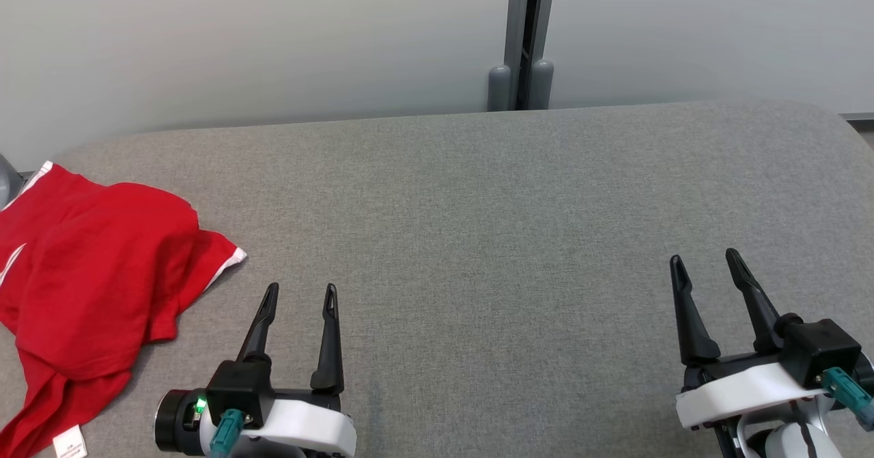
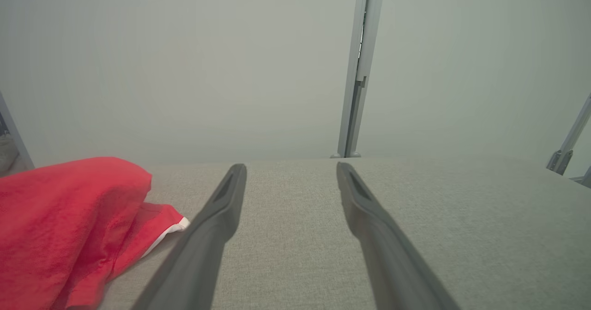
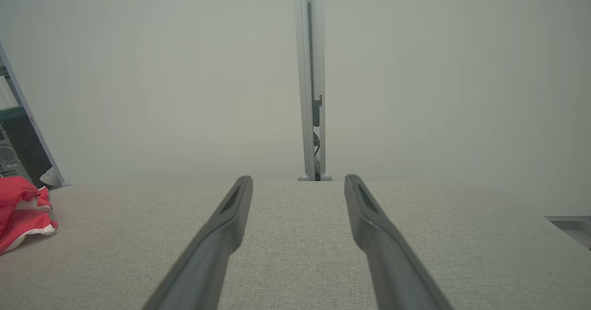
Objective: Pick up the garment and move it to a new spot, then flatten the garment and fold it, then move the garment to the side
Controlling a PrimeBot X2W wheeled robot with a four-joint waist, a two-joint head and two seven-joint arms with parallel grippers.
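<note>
the crumpled red cotton garment with white trim (image 1: 89, 287) lies bunched at the far left edge of the grey fabric table (image 1: 491, 239), about ten o'clock from the left gripper (image 1: 300, 294), its white-edged sleeve just beside those fingertips. the right gripper (image 1: 707, 260) sits well apart at the other side, so the left arm is clearly nearer (the pick looks like its job). both grippers have fingers spread wide, pinching nothing.

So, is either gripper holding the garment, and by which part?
Nothing is held. The left gripper and the right gripper stand open and empty; the red garment lies apart, untouched.
</note>
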